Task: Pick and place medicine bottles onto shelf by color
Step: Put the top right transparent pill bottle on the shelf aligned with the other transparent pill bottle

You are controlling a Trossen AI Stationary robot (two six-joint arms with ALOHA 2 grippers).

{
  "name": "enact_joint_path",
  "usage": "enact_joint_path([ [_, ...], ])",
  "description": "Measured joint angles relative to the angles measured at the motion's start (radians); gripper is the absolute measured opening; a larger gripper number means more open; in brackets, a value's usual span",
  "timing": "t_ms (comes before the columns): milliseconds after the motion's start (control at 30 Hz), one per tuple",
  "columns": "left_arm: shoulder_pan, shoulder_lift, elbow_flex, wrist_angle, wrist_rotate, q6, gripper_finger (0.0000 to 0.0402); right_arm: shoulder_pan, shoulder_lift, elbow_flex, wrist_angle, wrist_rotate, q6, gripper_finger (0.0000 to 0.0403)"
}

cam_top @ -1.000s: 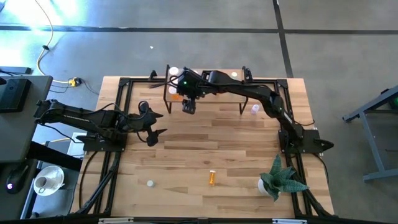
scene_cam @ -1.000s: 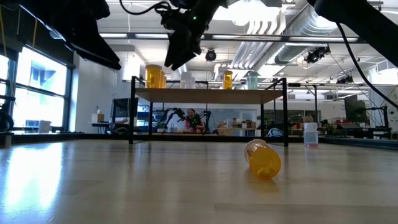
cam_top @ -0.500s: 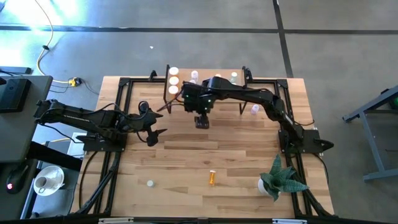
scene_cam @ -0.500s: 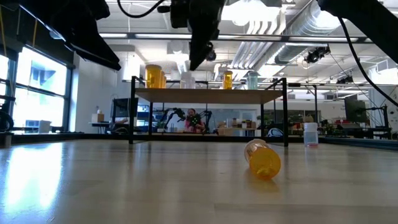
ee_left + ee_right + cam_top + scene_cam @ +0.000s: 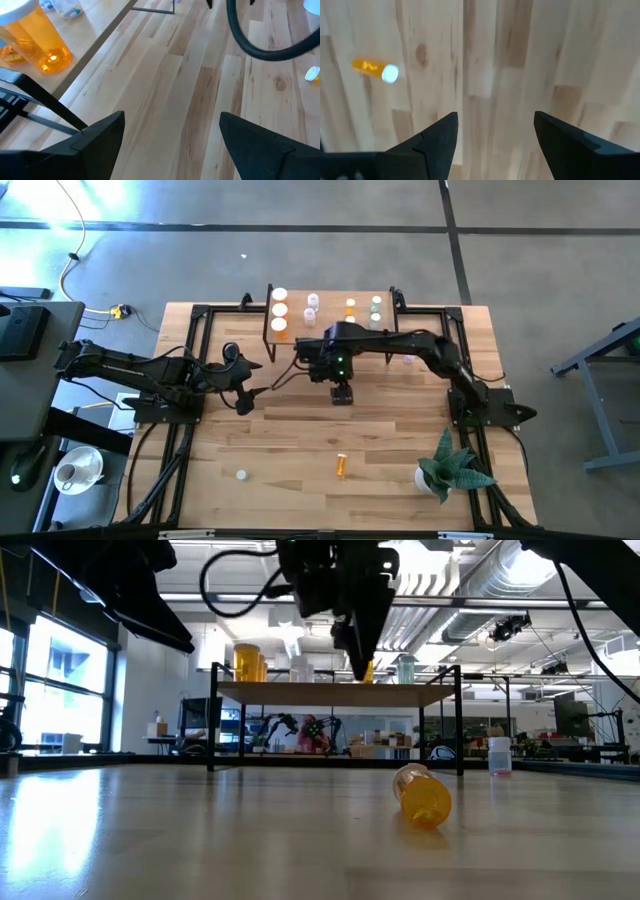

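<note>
Right gripper [image 5: 342, 392], fingers apart and empty, hangs above bare tabletop just below the shelf [image 5: 330, 326] in the high view's upper centre; its wrist view looks straight down on pale wood planks with an orange bottle [image 5: 374, 69] lying at the frame's left. Left gripper [image 5: 247, 392], at centre left of the high view, also stands open over the table [image 5: 280, 440]. On the shelf stand three orange vials [image 5: 279, 311] in a column at its left end, with clear vials [image 5: 311, 305], two further orange ones [image 5: 350, 307] and pale green ones [image 5: 376, 306] to their right. A clear vial [image 5: 499, 756] stands on the tabletop beside the shelf's right legs. The fallen orange bottle lies on its side at lower centre of the high view [image 5: 341, 467], a loose white cap [image 5: 241, 475] at lower left, a green spiky plant [image 5: 450, 469] at lower right. Around the table lies grey concrete floor [image 5: 300, 250]. The low view shows, beyond the shelf, a hall with exposed ceiling ducts [image 5: 470, 580], large windows [image 5: 60, 680] at left and workbenches behind.
</note>
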Motion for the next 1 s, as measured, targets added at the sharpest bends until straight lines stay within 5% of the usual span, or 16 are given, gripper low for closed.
enact_joint_path([
  [267, 0.000, 0.000, 0.000, 0.000, 0.000, 0.002, 0.0315, 0.000, -0.141, -0.278, 0.129, -0.047, 0.091, 0.0252],
  [533, 0.000, 0.000, 0.000, 0.001, 0.000, 0.002, 0.0315, 0.000, -0.423, -0.644, 0.360, -0.020, 0.245, 0.0252],
  [800, 0.000, 0.000, 0.000, 0.001, 0.000, 0.002, 0.0315, -0.003, -0.729, -0.907, 0.458, 0.165, 0.404, 0.0252],
  [1000, 0.000, 0.000, 0.000, 0.001, 0.000, 0.000, 0.0315, -0.003, -0.920, -0.975, 0.459, 0.420, 0.505, 0.0252],
])
